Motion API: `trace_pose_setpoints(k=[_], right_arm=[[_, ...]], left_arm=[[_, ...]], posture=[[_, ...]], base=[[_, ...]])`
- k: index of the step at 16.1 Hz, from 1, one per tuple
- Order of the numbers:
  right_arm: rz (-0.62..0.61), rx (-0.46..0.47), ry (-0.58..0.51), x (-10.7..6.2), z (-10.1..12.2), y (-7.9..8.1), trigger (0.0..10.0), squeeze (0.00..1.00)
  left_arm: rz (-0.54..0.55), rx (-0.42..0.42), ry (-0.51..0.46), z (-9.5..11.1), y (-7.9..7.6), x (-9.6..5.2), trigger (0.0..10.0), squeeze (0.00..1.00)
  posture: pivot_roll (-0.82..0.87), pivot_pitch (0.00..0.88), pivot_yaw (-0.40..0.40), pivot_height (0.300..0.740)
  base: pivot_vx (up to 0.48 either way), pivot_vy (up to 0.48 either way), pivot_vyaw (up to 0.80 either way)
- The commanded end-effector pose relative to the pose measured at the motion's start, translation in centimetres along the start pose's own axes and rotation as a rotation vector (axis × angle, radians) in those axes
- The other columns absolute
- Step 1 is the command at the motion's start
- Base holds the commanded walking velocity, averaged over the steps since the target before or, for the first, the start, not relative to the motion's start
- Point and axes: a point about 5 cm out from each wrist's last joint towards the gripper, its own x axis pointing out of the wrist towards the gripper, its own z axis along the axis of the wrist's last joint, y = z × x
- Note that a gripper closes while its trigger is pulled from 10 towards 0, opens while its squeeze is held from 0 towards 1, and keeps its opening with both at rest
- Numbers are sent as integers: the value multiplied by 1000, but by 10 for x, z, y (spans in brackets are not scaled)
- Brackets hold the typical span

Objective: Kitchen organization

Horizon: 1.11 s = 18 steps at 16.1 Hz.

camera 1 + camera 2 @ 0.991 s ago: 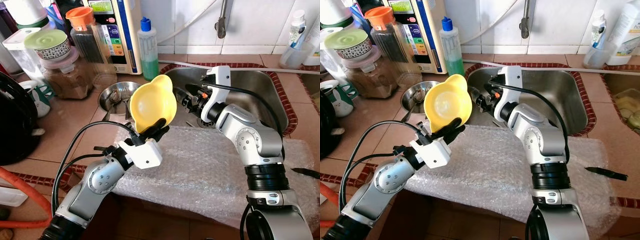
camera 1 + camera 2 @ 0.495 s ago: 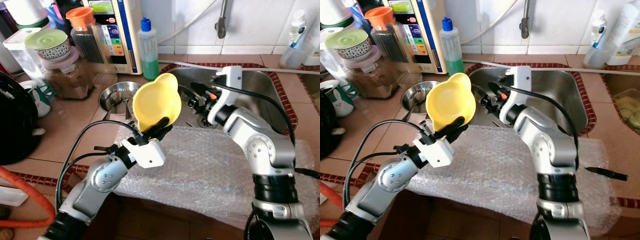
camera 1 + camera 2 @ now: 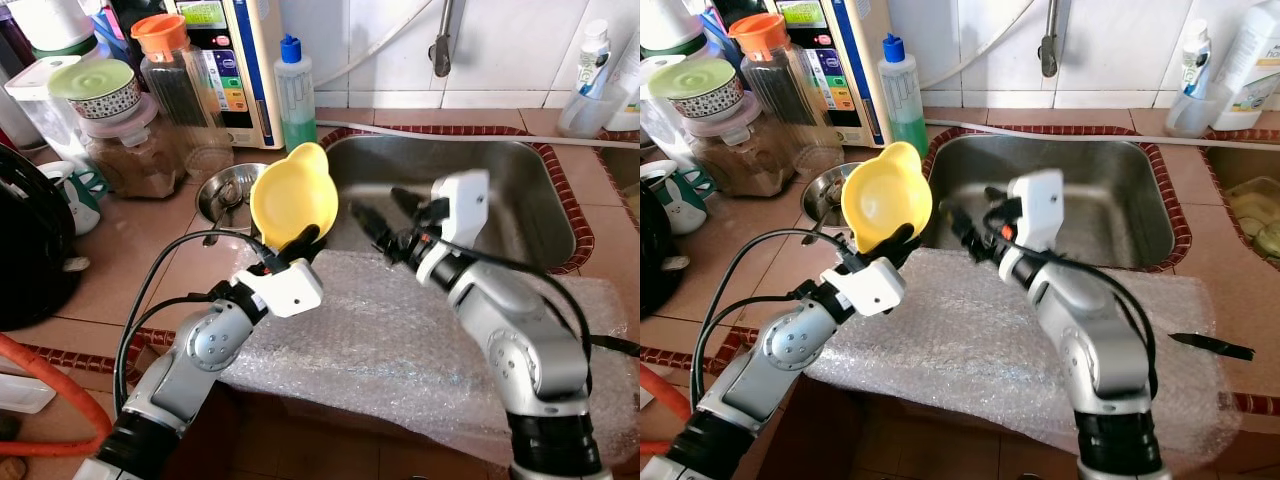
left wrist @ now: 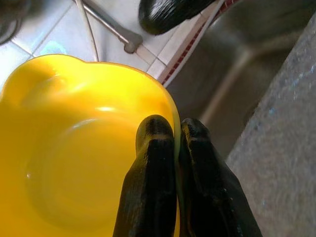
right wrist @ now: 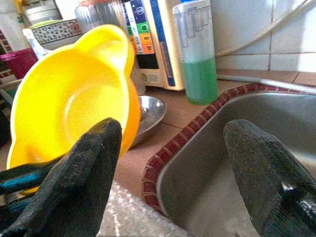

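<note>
yellow bowl (image 3: 293, 193) rim pinched by left gripper (image 4: 176, 129), right gripper (image 5: 170, 163) fingers wide

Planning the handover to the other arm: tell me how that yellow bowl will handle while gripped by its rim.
The yellow bowl looks like thin plastic, so probably light and unlikely to break. The left gripper pinches only its rim, so it could pivot if nudged. Its glossy surface may be slippery. The open right gripper waits beside it.

Silver jointed arms, white wrist housings, looping black cables, black fingers (image 4: 153, 182).
</note>
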Motion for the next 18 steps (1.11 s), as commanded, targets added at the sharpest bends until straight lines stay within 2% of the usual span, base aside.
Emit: trace_pose_setpoints(k=[1, 5, 7, 9, 11, 12, 13, 18], right_arm=[[47, 13, -33, 2, 7, 8, 10000, 0], [46, 102, -42, 17, 11, 6, 10000, 0], [38, 112, -33, 25, 13, 1, 10000, 0], [36, 120, 51, 36, 4, -4, 10000, 0], [31, 122, 87, 43, 0, -4, 10000, 0], [31, 139, 98, 50, 1, -1, 3647, 0], [39, 146, 105, 52, 1, 1, 0, 0], [90, 157, 181, 62, -7, 11, 0, 0]], left_arm=[[-4, 24, -7, 0, 0, 1, 3255, 0], [-7, 25, -58, 8, -3, 1, 2902, 0], [-31, 63, -105, 13, -6, -3, 3020, 0], [-36, 47, -100, 12, -9, -6, 3176, 0], [-40, 50, -115, 14, -10, -6, 3255, 0], [-42, 52, -122, 15, -11, -6, 3333, 0], [-42, 54, -125, 15, -11, -6, 3294, 0], [-53, 57, -136, 16, -13, -5, 3412, 0]], posture=[[-281, 103, 128, 740], [-275, 107, 129, 740], [-270, 110, 128, 740], [-266, 110, 124, 740], [-266, 108, 123, 740], [-266, 106, 123, 740], [-266, 106, 123, 740], [-270, 100, 122, 740]], base=[[0, 0, 0], [0, 0, 0], [0, 0, 0], [0, 0, 0], [0, 0, 0], [0, 0, 0], [0, 0, 0], [0, 0, 0]])
